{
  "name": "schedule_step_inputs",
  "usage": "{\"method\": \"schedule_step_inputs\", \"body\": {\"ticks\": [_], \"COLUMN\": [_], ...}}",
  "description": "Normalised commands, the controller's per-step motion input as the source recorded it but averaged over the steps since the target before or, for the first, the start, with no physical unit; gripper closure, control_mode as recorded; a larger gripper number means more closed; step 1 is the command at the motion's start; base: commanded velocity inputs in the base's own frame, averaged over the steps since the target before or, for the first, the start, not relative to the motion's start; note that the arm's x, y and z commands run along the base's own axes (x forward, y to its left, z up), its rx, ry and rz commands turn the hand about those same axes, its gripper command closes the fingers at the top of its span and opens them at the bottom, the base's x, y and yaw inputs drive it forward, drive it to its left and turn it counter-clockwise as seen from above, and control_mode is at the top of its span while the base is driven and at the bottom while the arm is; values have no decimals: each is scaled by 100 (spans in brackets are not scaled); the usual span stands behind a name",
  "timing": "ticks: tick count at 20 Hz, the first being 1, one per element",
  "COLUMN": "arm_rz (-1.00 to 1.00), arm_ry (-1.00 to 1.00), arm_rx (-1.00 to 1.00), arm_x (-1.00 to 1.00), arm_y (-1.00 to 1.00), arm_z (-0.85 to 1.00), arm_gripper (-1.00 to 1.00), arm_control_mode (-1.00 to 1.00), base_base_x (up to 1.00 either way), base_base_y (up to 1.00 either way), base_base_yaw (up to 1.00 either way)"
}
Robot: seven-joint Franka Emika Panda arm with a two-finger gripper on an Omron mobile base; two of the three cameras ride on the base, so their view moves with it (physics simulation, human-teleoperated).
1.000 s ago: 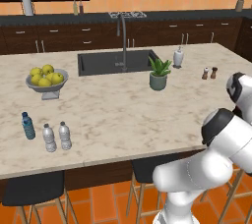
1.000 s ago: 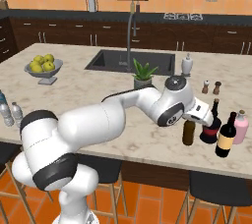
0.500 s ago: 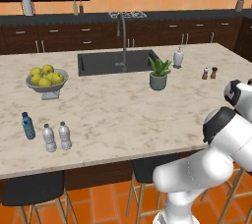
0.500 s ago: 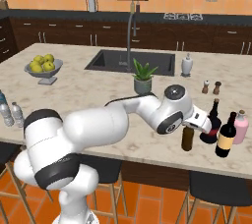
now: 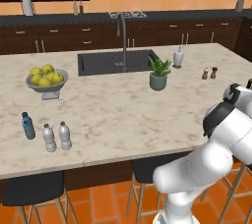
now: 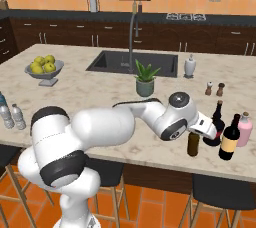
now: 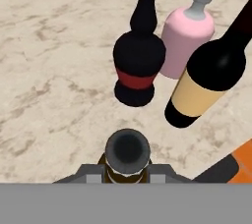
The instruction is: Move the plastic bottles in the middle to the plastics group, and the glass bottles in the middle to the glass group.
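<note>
Closed narrowly on the neck of the slim brown-olive glass bottle with a dark cap (image 6: 193,144), the two-finger gripper (image 6: 202,131) is seen at the near right of the marble island counter (image 6: 100,97). The white arm is stretched low and forward from its base, bent at the elbow, with the wrist turned so that the hand reaches sideways over the counter. In the hand view the dark cap of the brown-olive bottle (image 7: 127,152) is seen from above between the fingertips (image 7: 86,171).

The brown-olive bottle is held upright, its long axis vertical and its cap pointing up; whether its base touches the counter cannot be told. Just beside it, further from the arm, the dark round-bodied glass bottle with a red band and thin neck (image 6: 217,127) is standing upright. The tall black wine bottle with a yellow-tan label (image 6: 230,139) is also upright, close beside the red-banded bottle, and a pink bottle with a cork stopper (image 6: 244,129) is placed behind both.

Well apart from the brown-olive bottle, at the far left of the counter, the small blue-tinted plastic water bottle (image 5: 28,126) and two clear grey water bottles with grey caps (image 5: 56,136) are grouped, all upright.
</note>
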Motion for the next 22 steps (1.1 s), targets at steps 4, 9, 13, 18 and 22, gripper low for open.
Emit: {"method": "schedule_step_inputs", "body": {"ticks": [4,9,13,18,22], "arm_rz": [0,-1,0,0,0], "arm_ry": [0,0,0,0,0], "arm_rx": [0,1,1,1,1], "arm_x": [18,17,5,0,0], "arm_y": [-14,-17,-8,0,0], "arm_z": [0,0,0,-11,-26], "arm_gripper": [100,100,100,100,100], "arm_control_mode": [-100,-100,-100,-100,-100], "base_base_x": [0,0,0,0,0], "base_base_y": [0,0,0,0,0], "base_base_yaw": [0,0,0,0,0]}}
